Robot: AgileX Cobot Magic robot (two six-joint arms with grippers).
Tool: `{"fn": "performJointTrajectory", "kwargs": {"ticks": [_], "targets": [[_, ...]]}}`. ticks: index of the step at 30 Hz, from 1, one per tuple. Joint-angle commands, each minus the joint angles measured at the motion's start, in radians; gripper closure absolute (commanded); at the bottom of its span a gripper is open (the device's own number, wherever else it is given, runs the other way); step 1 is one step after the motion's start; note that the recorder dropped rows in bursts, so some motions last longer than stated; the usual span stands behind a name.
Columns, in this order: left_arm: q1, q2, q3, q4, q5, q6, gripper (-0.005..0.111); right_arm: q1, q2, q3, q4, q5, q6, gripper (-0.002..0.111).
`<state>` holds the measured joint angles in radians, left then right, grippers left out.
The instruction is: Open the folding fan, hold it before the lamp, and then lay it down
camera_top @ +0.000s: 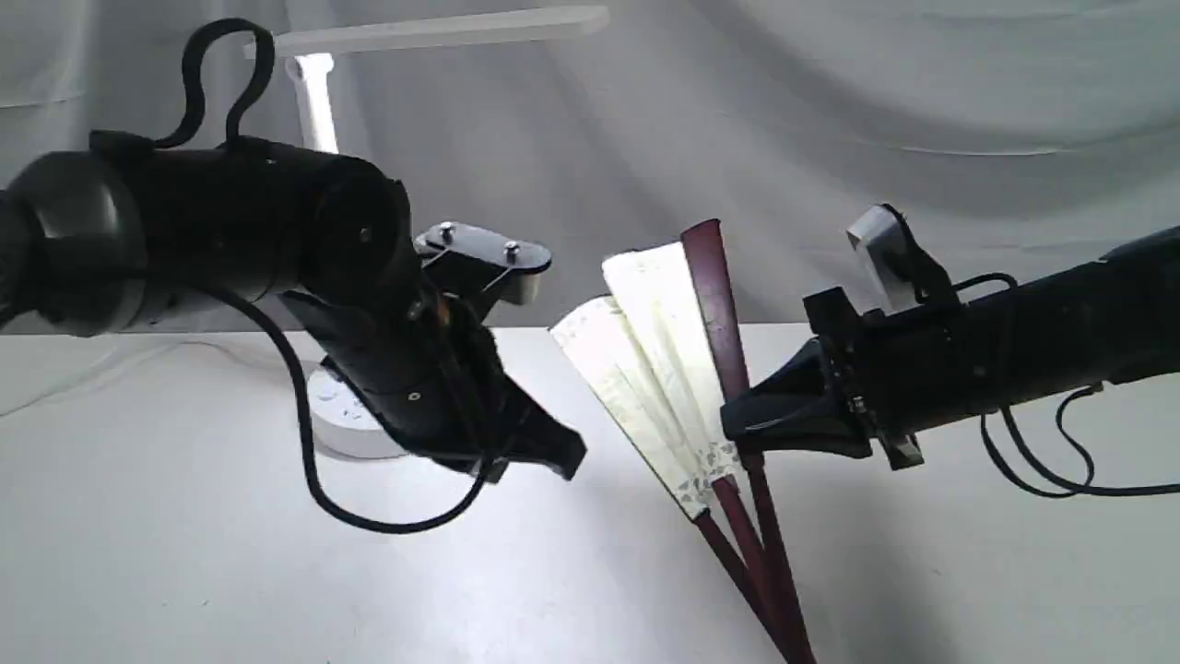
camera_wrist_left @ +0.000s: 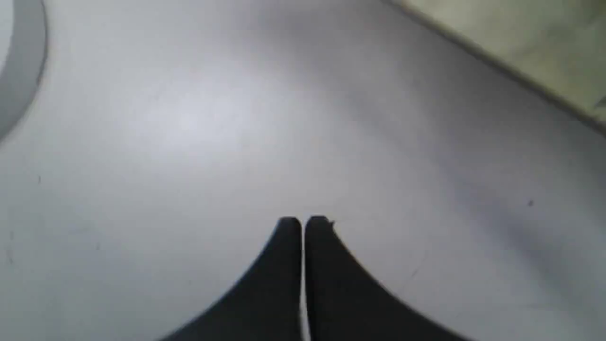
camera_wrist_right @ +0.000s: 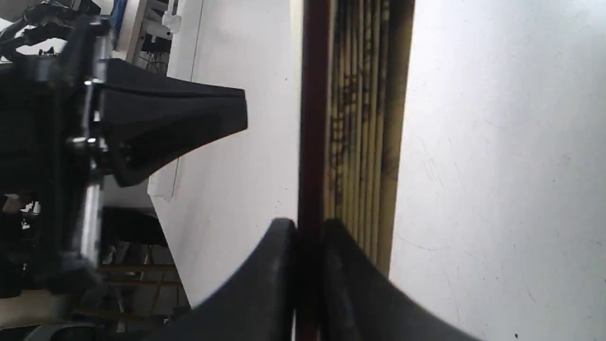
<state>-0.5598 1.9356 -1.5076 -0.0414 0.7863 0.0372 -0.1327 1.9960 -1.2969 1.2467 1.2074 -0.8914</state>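
Observation:
The folding fan (camera_top: 659,355) stands partly spread and tilted above the table, cream pleats to the left, a maroon guard (camera_top: 717,295) rising at its right. My right gripper (camera_top: 737,424) is shut on that guard; in the right wrist view the fingertips (camera_wrist_right: 310,232) pinch the dark red stick (camera_wrist_right: 312,109) beside the folded pleats (camera_wrist_right: 364,118). My left gripper (camera_top: 567,456) hangs shut and empty over the table, left of the fan; its closed fingers (camera_wrist_left: 303,225) hold nothing. The white lamp (camera_top: 318,101) stands behind my left arm, its light bar (camera_top: 433,29) at the top.
The lamp's round base (camera_top: 336,415) sits on the white table (camera_top: 184,553) just behind my left gripper. A black cable (camera_top: 304,433) loops under the left arm. A grey cloth backdrop (camera_top: 830,111) closes the far side.

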Motion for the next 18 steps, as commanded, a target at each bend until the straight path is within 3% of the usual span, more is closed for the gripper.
{"fn": "performJointTrajectory", "kwargs": {"ticks": [1, 9, 18], "targets": [[-0.036, -0.056, 0.046, 0.011, -0.151, -0.007, 0.107, -0.009, -0.015, 0.003, 0.022, 0.014, -0.016, 0.108], [-0.047, -0.141, 0.297, 0.03, -0.568, -0.007, 0.107, -0.009, -0.015, 0.003, 0.022, 0.014, -0.018, 0.108], [-0.047, -0.15, 0.587, 0.023, -1.23, -0.074, 0.107, -0.009, -0.015, 0.003, 0.022, 0.014, -0.02, 0.108]]}}
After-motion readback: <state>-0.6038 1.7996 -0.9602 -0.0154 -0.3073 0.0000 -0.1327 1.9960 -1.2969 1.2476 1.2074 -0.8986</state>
